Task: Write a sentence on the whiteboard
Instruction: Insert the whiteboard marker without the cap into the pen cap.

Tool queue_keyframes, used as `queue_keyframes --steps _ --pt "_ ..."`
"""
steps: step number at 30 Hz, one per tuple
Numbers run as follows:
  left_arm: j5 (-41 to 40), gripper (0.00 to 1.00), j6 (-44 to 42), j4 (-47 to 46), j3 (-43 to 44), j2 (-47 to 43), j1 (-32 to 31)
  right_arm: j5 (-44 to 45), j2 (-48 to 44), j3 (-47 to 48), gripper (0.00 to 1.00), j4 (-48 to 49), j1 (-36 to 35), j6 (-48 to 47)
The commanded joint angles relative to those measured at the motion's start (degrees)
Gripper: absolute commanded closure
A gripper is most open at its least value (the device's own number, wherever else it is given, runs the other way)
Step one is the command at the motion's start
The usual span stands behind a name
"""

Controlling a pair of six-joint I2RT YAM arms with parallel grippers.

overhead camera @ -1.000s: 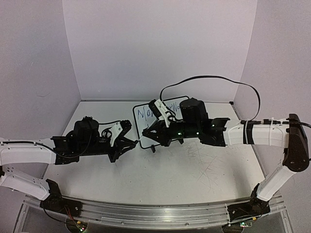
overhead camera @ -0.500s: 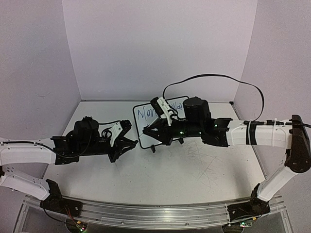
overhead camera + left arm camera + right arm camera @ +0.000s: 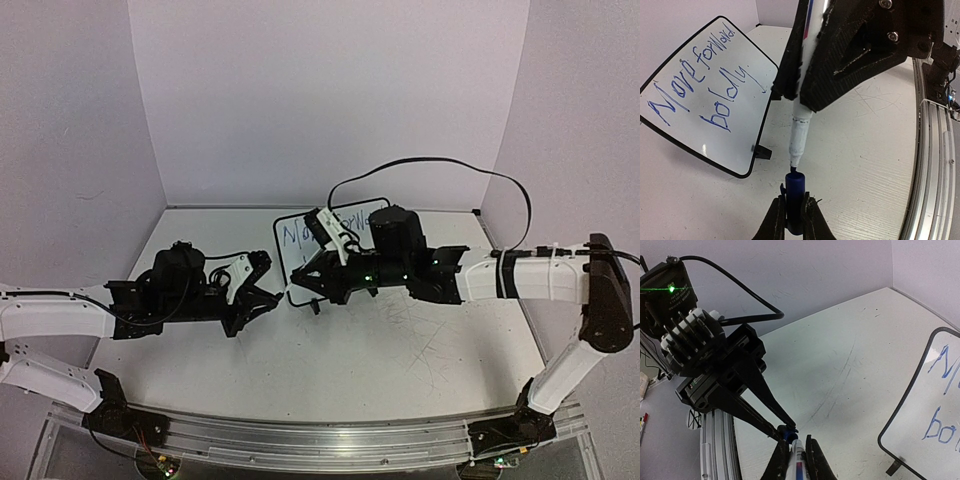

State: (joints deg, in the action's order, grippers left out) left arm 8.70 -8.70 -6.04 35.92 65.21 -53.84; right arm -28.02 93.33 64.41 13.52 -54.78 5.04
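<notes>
A white counter point(image 3: 400, 350) fills the floor of a plain booth, with pale lavender walls point(image 3: 320, 100) on the left, back and right and a metal rail point(image 3: 320, 440) along its near edge. The surface is scuffed, with a tangle of thin grey scratches point(image 3: 425, 335) right of centre. The whiteboard point(image 3: 715, 100) stands on the counter towards the back, near the middle, tilted on its stand with two small black feet point(image 3: 761, 151) on the surface. The sentence point(image 3: 700, 85) on it reads "Move forward" above "boldly" in blue. In front of the board the two arms meet. The left claw point(image 3: 794, 215) is pinched narrowly around a blue cap point(image 3: 795, 192). The right claw point(image 3: 795, 455) is clamped on a white-barrelled marker point(image 3: 801, 132), whose tip sits at the cap's mouth. A black cable point(image 3: 430, 165) loops in front of the back wall above the right arm.
</notes>
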Motion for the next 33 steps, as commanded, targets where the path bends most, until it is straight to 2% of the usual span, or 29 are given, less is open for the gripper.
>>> queue_keyframes --steps 1,13,33 --pt "-0.7 1.00 0.4 -2.4 1.4 -0.7 -0.3 -1.4 0.4 1.9 1.00 2.6 -0.4 0.8" --pt "-0.6 1.00 0.2 -2.2 1.6 0.0 -0.3 2.0 -3.9 -1.7 1.00 5.5 -0.4 0.9" --pt "-0.6 1.00 0.3 -2.1 1.2 -1.5 -0.3 -0.6 1.0 -0.4 1.00 5.3 -0.4 2.2"
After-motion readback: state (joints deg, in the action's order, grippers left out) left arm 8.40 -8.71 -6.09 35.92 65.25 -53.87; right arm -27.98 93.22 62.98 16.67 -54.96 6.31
